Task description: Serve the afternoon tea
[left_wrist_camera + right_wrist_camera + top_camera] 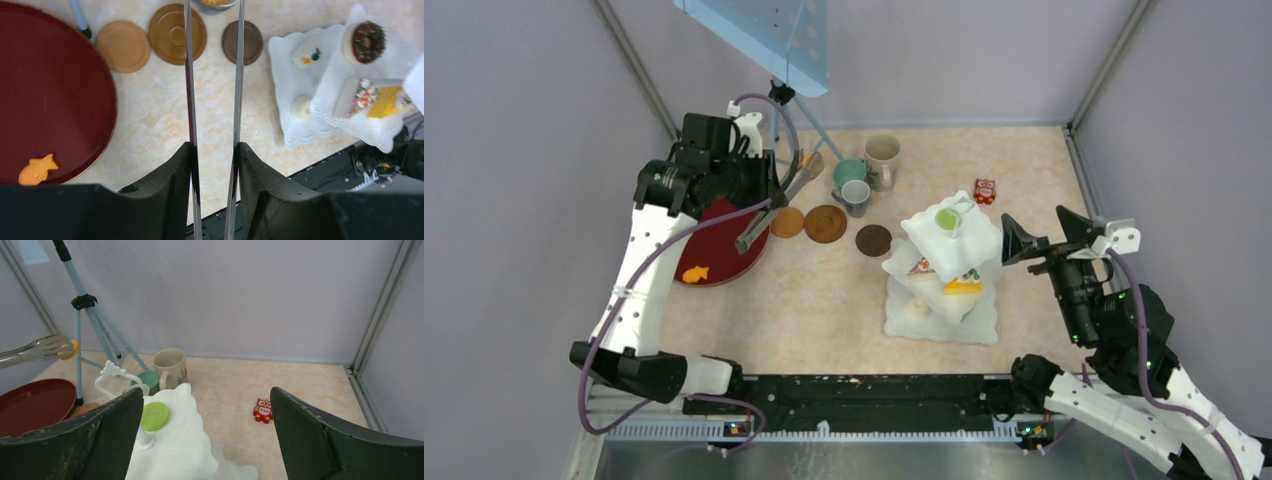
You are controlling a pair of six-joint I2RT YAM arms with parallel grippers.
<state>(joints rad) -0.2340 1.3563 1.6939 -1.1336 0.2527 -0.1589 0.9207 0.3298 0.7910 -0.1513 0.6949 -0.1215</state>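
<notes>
We find no text we can read for sure. The red owl figure (263,411), toward the far right corner of the table (824,290), has a small pale patch on its belly with tiny lettering. It's too blurred to make out in the right wrist view and only a smudge from the top. The tall beige mug (170,369), near the table's far edge, has a small coloured print low on its side; we can't tell if it holds words. Nothing else shows legible numbers, brands or signs.
</notes>
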